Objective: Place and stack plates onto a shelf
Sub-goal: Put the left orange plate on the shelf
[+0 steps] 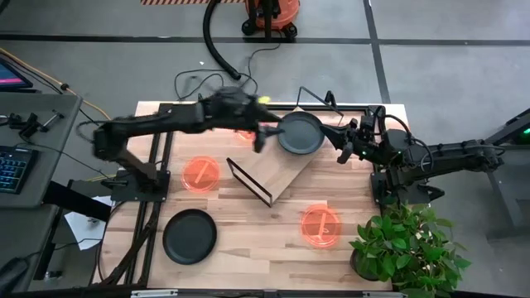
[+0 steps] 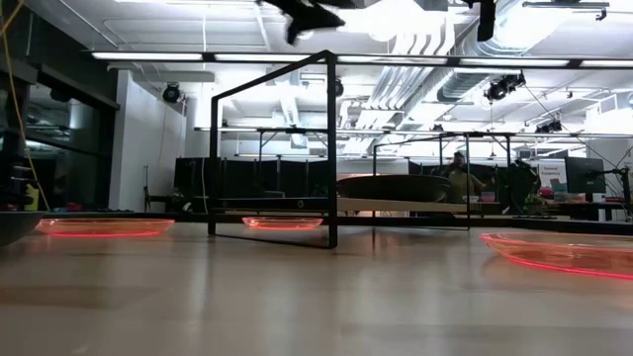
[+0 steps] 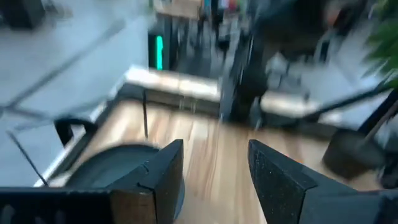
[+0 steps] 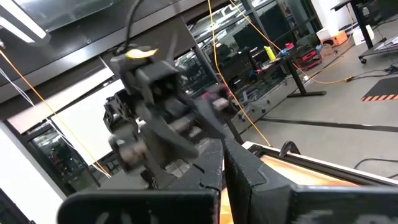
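Observation:
A dark plate lies flat on the far end of the shelf, a light-wood board on a black wire frame; in the low view this plate rests on the board. My left gripper hovers open just left of that plate, apart from it. My right gripper is shut and waits to the plate's right. Orange plates lie on the table at the left, near right and under the left arm. Another dark plate lies near left.
A potted plant stands at the table's near right corner. The shelf's black wire frame rises above the board. A keyboard and cables lie off the table's left. Bare wood shows between the near plates.

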`<act>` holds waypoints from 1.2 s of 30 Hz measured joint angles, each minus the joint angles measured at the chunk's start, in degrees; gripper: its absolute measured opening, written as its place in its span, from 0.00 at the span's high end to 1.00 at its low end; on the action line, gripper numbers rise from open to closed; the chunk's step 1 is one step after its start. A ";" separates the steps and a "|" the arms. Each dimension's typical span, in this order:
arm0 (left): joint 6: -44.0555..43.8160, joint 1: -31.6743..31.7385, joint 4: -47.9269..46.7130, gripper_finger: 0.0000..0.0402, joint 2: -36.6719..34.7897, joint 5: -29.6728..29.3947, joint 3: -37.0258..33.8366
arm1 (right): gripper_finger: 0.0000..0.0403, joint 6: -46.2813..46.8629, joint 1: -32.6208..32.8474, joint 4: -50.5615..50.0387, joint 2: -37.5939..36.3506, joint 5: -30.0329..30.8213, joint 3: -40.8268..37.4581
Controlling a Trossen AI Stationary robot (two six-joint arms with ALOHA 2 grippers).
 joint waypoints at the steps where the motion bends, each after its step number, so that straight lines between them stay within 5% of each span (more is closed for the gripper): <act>1: -1.15 0.17 2.77 0.58 -3.27 0.00 -3.19 | 1.00 0.06 0.00 -0.02 0.00 -0.03 0.00; 8: -8.74 -0.04 11.14 0.58 -25.29 -0.77 -23.33 | 1.00 0.07 0.00 -0.06 0.00 -0.14 0.00; 18: -13.56 -0.04 6.19 0.58 -47.05 -4.16 -36.28 | 1.00 -0.21 0.00 -0.09 0.00 -0.07 0.00; 28: -15.52 -0.04 11.02 0.58 -54.71 -7.85 -44.06 | 1.00 0.25 0.00 -1.46 0.00 0.01 0.00; 36: -13.08 -1.71 -4.37 0.58 -51.00 -4.13 -44.68 | 1.00 5.97 0.00 -4.45 0.00 -0.16 -0.02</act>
